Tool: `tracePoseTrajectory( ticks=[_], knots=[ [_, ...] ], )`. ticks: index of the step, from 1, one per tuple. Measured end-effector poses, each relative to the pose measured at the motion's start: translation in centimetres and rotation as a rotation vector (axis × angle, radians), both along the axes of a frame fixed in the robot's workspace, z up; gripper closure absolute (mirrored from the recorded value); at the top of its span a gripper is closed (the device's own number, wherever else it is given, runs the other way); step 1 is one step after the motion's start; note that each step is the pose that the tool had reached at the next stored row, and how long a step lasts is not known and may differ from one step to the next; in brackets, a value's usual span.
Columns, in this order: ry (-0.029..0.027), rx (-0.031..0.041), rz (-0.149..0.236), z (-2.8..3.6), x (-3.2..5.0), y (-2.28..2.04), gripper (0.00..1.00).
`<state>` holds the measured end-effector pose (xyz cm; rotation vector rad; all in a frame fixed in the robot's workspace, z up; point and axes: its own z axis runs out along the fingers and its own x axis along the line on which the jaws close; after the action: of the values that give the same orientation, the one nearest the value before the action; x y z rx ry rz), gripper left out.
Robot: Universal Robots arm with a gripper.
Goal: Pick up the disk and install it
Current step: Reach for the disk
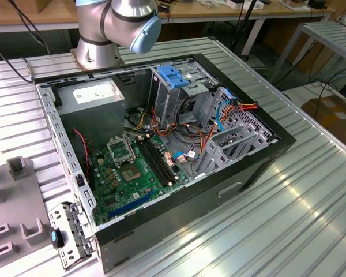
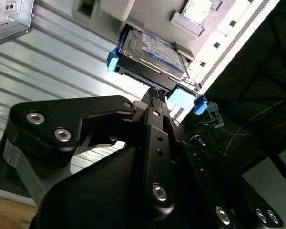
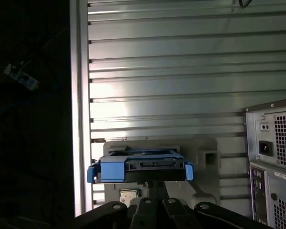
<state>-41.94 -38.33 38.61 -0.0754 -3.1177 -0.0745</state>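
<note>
The disk [image 2: 155, 50] is a silver drive with a white and blue label and blue side rails. It stands upright on edge in a light-grey holder [image 2: 219, 28] on the ribbed metal table. In the first wrist view I face the edge of the disk [image 3: 143, 164], with a blue tab at each end. My black gripper [image 2: 154, 93] has its tips at the middle of that near edge, between the two tabs, and its fingers look shut together. The gripper [image 3: 156, 183] also shows just under the disk's edge in the first wrist view.
The open computer case [image 1: 259, 156] lies on its side on the table, with a light-blue bracket [image 1: 174, 75] on the drive cage and a grey power supply [image 1: 95, 92]. The case's rear panel [image 3: 274, 148] stands close beside the holder. The table edge [image 3: 78, 119] runs near the disk.
</note>
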Motion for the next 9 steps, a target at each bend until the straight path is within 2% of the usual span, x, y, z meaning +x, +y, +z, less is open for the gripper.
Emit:
tracePoseTrajectory(
  ticks=[5,9],
  knots=[
    [0.0034,0.0,0.027,-0.27,-0.88,-0.02,0.89],
    [0.0074,0.0,0.037,-0.41,-2.05,-0.02,0.89]
  ],
)
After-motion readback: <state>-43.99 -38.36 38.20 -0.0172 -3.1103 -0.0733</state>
